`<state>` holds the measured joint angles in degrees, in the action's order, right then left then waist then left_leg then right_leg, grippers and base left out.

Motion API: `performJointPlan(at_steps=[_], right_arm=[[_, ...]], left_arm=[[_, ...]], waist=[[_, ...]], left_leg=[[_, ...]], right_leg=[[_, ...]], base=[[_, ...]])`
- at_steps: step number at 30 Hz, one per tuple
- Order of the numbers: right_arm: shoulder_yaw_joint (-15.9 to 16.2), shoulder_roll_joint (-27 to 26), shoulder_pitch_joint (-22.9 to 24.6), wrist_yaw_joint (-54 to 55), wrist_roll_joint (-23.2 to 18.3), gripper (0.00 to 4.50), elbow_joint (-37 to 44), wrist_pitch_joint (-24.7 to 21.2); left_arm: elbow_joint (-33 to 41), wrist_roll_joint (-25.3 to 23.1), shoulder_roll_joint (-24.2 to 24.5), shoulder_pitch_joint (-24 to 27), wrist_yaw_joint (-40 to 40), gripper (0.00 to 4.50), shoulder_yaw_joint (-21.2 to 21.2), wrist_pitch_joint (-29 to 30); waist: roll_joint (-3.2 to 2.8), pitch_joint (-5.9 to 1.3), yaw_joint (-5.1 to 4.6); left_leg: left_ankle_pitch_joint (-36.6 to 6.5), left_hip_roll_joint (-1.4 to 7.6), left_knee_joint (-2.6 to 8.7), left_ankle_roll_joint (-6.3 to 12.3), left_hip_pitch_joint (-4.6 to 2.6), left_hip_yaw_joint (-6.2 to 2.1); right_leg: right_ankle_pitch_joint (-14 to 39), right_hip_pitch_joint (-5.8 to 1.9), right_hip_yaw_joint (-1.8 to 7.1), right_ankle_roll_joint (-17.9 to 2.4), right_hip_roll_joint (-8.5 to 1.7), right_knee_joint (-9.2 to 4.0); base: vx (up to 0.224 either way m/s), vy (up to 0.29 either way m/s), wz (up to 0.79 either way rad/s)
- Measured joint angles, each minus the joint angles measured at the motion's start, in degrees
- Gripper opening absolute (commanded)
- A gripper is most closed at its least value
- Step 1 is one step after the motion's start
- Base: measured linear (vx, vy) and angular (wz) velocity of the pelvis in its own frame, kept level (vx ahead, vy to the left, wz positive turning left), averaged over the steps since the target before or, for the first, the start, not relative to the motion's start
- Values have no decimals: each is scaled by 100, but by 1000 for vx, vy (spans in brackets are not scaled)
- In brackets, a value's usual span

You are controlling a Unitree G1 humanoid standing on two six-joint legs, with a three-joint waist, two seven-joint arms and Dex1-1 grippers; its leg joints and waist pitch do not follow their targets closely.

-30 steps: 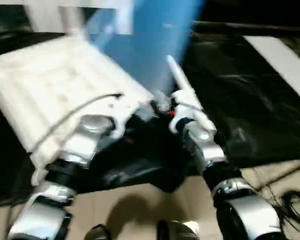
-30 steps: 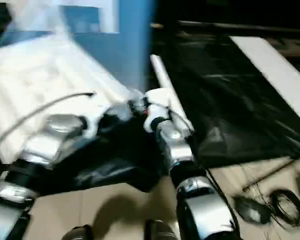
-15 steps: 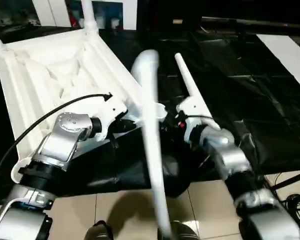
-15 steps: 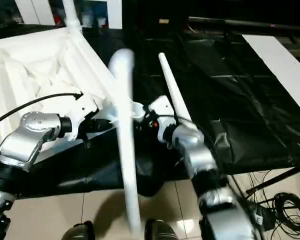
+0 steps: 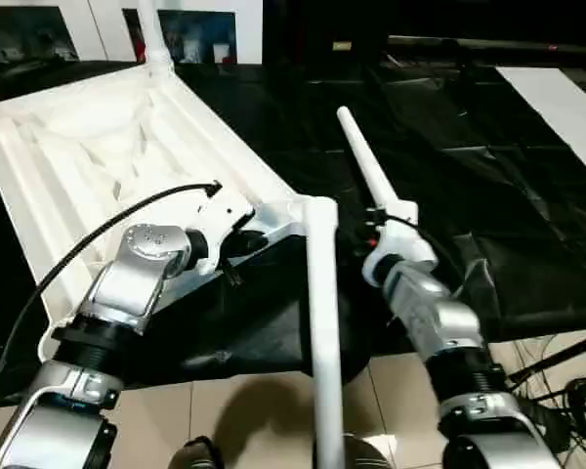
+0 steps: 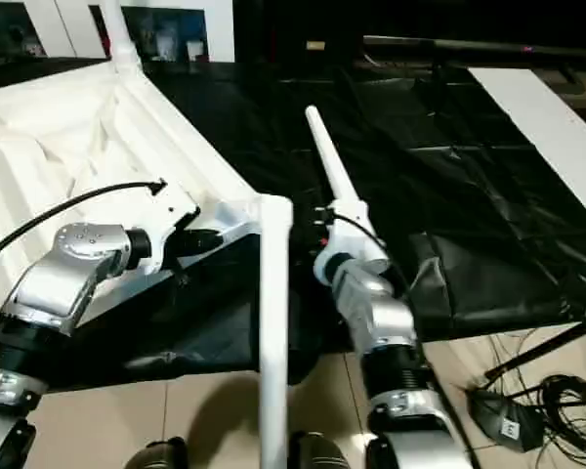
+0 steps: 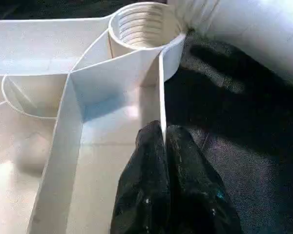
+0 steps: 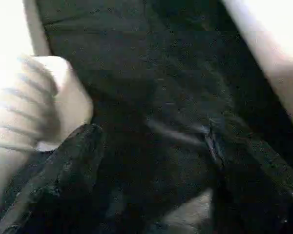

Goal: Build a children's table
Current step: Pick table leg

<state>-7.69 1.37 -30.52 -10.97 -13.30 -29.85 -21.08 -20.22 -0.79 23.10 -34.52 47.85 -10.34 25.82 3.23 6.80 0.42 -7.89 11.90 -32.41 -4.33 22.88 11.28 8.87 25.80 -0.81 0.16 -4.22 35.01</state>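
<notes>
All-white table top (image 5: 88, 166) with ribbed underside, plain white legs (image 5: 322, 322), glossy black sheet (image 5: 469, 195) beneath, silver forearms (image 5: 137, 278), black fingers (image 7: 151, 195), beige tiled floor (image 5: 244, 410)

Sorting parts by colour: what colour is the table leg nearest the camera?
White, like the top; the leg shows best in the right eye view.

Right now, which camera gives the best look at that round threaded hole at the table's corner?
The left wrist view: it looks straight into the corner socket, showing its inner ridges, with the left gripper pinching the thin wall below it. In the head views the socket area sits mostly behind the left arm and a leg.
</notes>
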Motion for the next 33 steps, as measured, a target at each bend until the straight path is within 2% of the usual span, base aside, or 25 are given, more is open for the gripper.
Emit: performJointPlan(at_steps=[3, 15, 17, 19, 22, 28, 30, 33], right_arm=[[-82, -9, 74, 114, -5, 383, 210, -237], [76, -74, 90, 195, 42, 383, 299, -431], [81, -87, 91, 211, 47, 388, 334, -483], [99, -89, 106, 227, 48, 388, 377, -520], [139, -79, 124, 242, 49, 388, 397, -528], [149, -77, 145, 256, 64, 388, 458, -592], [146, -69, 152, 281, 71, 388, 473, -612], [147, -60, 152, 296, 73, 388, 474, -625]], left_arm=[[23, 0, 55, 16, 0, 0, 3, 38], [117, 6, 199, 141, -24, 0, 2, -83], [104, 17, 198, 128, -29, 44, 3, -51], [95, 46, 205, 109, -51, 44, 6, 44], [61, 48, 224, 104, -95, 75, 9, 4], [-2, 262, 95, 67, -209, 75, 291, 2], [198, 522, 32, -49, -202, 75, 521, 298], [646, 913, 17, -303, -57, 112, 737, 1010]], waist=[[1, -1, -4], [27, -19, -9], [27, -19, -9], [27, -19, -8], [27, -18, -2], [27, -18, 20], [27, -18, 58], [27, -18, 108]], left_leg=[[1, 3, 1, -2, -11, -3], [2, 3, -18, -3, -20, -4], [2, 3, -19, -3, -21, -4], [2, 3, -19, -3, -23, -4], [2, 3, -19, -3, -24, -4], [2, 3, -23, -4, -20, -4], [3, 3, -27, -5, -16, -4], [3, 2, -33, -5, -16, -3]], right_leg=[[-9, 0, -1, 0, 6, 2], [-29, -2, 2, 1, 6, 1], [-34, -2, 3, 0, 6, 2], [-38, -2, 3, 0, 6, 3], [-39, -2, 2, 0, 6, 4], [-44, -2, 2, 3, 6, 3], [-48, -1, 2, -1, 6, 2], [-51, -2, 4, -1, 3, 3]], base=[[0, 0, 0], [0, 0, 0], [0, 0, 0], [0, 0, 0], [0, 0, 0], [0, 0, 0], [0, 0, 0], [0, 0, 0]])
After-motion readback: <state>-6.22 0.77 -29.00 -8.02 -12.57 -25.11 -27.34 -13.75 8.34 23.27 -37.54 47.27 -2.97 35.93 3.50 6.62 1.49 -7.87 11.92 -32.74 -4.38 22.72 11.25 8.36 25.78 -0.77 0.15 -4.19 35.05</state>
